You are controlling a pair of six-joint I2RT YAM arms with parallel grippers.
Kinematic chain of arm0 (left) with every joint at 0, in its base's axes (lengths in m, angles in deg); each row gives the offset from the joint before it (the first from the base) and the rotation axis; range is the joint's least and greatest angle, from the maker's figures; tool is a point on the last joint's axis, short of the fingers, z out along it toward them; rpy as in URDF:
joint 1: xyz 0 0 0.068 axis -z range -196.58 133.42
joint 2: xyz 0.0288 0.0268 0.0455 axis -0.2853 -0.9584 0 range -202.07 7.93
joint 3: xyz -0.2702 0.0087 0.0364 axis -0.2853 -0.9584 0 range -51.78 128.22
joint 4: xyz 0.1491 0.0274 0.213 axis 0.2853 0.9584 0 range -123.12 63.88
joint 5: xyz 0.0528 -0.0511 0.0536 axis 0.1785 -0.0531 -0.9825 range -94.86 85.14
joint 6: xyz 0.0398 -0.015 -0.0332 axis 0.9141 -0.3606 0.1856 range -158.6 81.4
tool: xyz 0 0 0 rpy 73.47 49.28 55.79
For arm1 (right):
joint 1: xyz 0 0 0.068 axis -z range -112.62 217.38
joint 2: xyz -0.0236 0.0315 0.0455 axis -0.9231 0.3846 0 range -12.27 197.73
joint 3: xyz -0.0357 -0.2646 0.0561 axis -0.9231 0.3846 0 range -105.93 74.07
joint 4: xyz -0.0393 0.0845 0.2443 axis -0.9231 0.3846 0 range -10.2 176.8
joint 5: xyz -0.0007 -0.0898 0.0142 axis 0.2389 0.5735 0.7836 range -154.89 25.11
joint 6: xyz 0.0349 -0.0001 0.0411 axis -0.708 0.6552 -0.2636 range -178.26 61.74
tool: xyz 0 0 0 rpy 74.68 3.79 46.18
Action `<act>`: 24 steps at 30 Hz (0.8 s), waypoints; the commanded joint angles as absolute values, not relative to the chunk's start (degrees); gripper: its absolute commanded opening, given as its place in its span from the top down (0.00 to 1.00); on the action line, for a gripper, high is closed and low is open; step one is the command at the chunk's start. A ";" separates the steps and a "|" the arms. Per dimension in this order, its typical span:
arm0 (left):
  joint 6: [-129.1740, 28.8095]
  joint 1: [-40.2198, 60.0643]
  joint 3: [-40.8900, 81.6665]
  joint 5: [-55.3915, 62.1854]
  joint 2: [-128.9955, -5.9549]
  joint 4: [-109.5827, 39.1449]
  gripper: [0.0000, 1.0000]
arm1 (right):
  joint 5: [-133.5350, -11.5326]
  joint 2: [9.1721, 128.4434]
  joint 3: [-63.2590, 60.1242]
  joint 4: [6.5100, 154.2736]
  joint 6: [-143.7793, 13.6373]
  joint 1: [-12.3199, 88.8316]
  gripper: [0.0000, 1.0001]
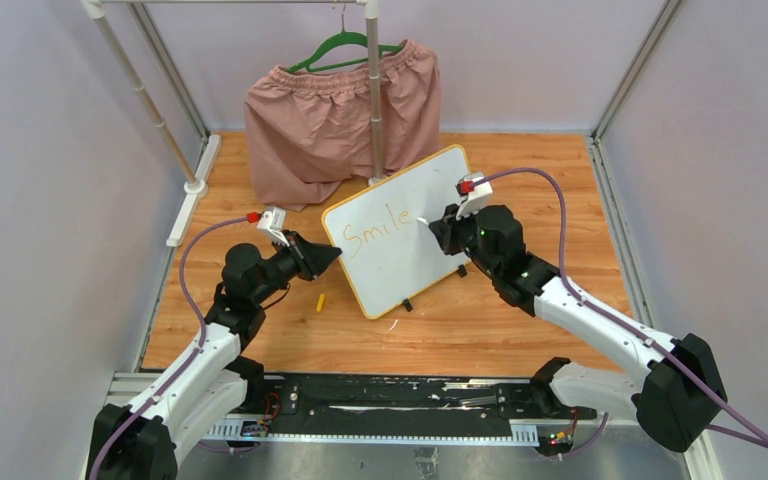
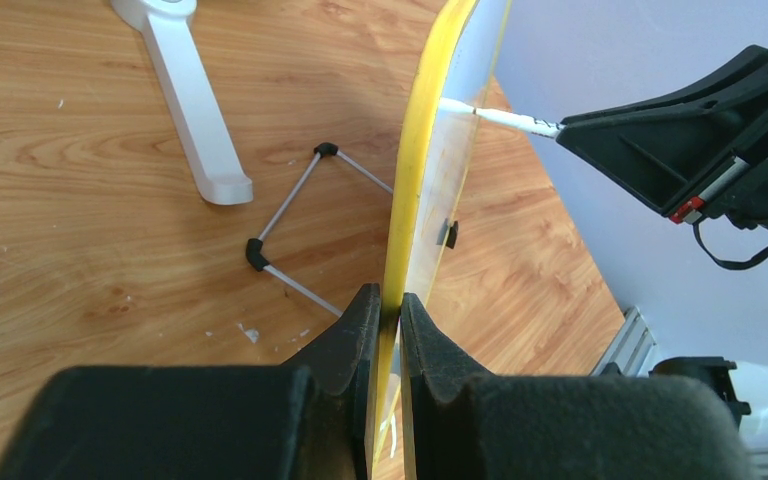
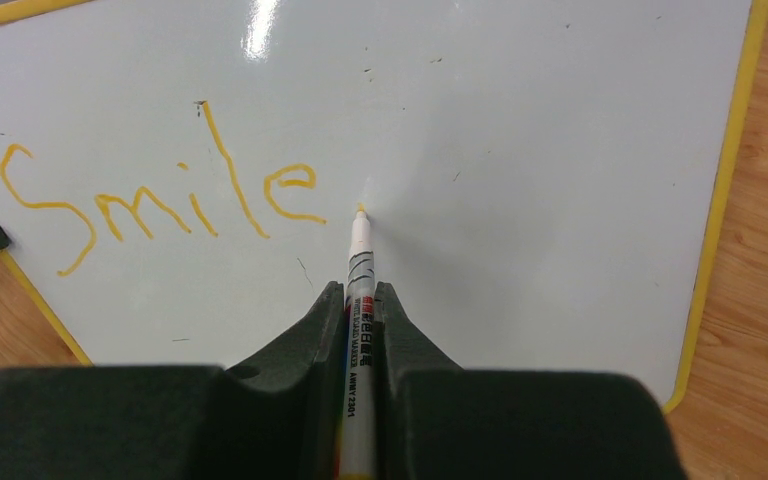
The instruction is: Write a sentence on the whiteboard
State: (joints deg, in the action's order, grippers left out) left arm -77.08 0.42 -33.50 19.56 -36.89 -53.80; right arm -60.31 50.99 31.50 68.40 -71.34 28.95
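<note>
The right gripper [image 3: 358,292] clenches a marker [image 3: 359,245], its tip on the board [image 3: 540,150] ahead, just right of "Smile" [image 3: 160,205]. The left gripper [image 2: 388,302] pinches the board's edge.

Tally:
- whiteboard [image 1: 400,262]: 1
- written word, "Smile" [image 1: 380,228]: 1
- marker [image 3: 359,270]: 1
- pink shorts [image 1: 330,120]: 1 pair
- green hanger [image 1: 345,45]: 1
- small yellow piece [image 1: 321,300]: 1
- grippers: 2, left gripper [image 1: 337,256] and right gripper [image 1: 433,231]
</note>
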 commanded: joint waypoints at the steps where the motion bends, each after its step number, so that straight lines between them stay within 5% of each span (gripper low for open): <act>1: -77.01 0.30 -33.79 19.92 -35.71 -55.09 1.00 | -61.41 50.11 31.42 69.95 -73.11 29.81 1.00; 24: -76.92 0.29 -33.85 19.83 -35.67 -55.09 1.00 | -61.52 43.35 24.39 76.83 -69.28 34.99 1.00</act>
